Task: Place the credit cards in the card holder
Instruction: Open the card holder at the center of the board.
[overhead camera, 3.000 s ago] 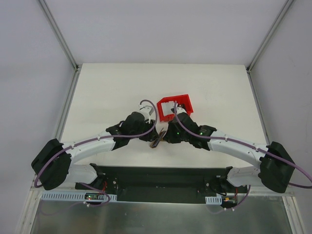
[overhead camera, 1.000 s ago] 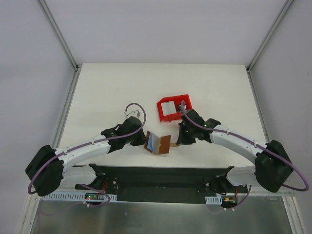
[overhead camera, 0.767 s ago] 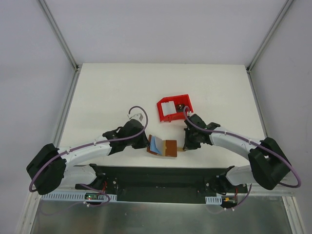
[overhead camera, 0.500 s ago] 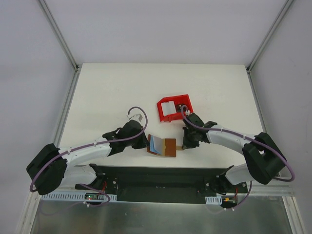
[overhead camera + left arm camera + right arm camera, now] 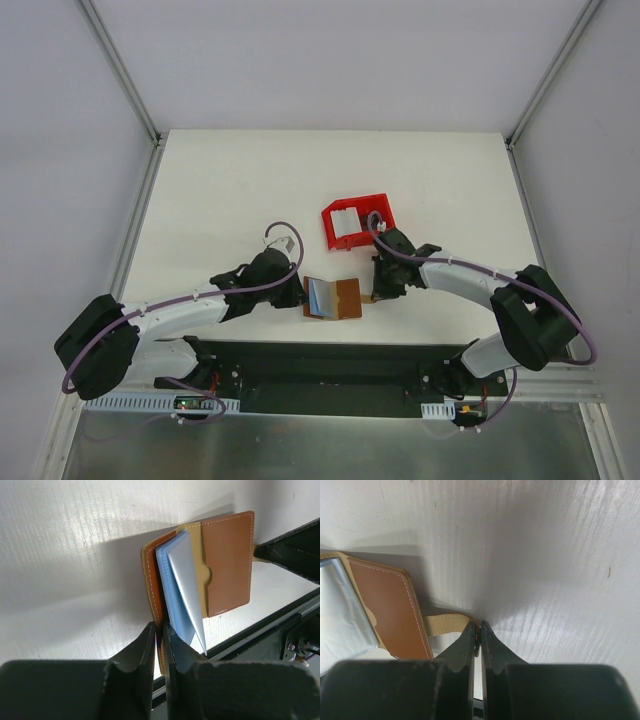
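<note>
Card holder (image 5: pixel 345 298): lies open on the tabletop (image 5: pixel 220 200), close to the near edge and between the two claws. The right half shows its brown pocket face up.
Plastic sleeves (image 5: pixel 176 587): pale blue and silver-grey pages stand fanned in the left half of the holder, bound in at the spine.
Red bin (image 5: pixel 381 207): sits just beyond the holder. A whitish stack (image 5: pixel 345 219) lies inside, probably the credit cards, though the overhead view is too small to confirm this.
Left claw (image 5: pixel 159 628): fingers nearly together, pinching the outer edge of the holder's left cover.
Right claw (image 5: pixel 477 626): pressed together on the tip of the tan clasp strap (image 5: pixel 445 625), holding the right half flat.
Step in hand: you appear to be spreading the holder for loading, with no card seen seated yet.
Next move: release one claw only, most likely the right, which is nearer the bin. Leave the other claw on the holder so it does not fold shut. Take a thin card by its edge and slide it into one of the sleeves.
Surface: white, matte, faintly grained.
Room: pale grey walls (image 5: pixel 320 60), metal frame posts (image 5: pixel 135 100) at the far corners, and a black mounting plate (image 5: pixel 330 365) under the arm bases.
</note>
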`<state>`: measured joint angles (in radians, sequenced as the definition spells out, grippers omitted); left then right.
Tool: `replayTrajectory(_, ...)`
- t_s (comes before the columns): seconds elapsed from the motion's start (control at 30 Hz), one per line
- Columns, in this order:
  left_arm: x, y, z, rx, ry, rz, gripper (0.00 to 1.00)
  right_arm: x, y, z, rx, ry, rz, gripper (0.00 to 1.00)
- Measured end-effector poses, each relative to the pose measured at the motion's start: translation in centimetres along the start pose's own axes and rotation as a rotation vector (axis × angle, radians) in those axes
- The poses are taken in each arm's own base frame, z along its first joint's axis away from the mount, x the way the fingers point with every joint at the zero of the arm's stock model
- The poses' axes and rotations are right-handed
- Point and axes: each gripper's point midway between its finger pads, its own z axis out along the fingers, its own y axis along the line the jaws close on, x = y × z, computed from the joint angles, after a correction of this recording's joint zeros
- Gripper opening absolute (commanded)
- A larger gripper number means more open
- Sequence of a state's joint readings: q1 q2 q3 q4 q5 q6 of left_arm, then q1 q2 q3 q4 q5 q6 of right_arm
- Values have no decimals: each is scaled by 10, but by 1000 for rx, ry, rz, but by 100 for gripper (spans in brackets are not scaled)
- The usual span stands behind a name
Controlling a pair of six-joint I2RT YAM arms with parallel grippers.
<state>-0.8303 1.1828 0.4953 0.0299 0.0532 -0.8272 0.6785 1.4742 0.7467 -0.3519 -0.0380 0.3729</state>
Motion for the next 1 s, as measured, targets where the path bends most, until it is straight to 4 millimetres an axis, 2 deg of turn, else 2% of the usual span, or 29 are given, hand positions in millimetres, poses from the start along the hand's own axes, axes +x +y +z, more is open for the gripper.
replayTrajectory(0.17, 0, 0, 0, 3, -1, 6, 17, 0, 0, 0, -1, 1, -2, 5)
replayTrajectory(0.27, -1, -1, 0, 3, -2, 6, 12, 0, 0, 0, -3, 2, -5, 5)
replayTrajectory(0.77, -6, -7, 1, 28, -26, 7, 21, 0, 2, 1, -13, 15, -16, 5)
replayTrajectory(0.9, -9, -10, 2, 39, -35, 7, 19, 0, 3, 1, -14, 19, -19, 5)
replayTrajectory(1.0, -9, -9, 4, 36, -37, 5, 15, 0, 4, 1, -18, 23, -22, 5)
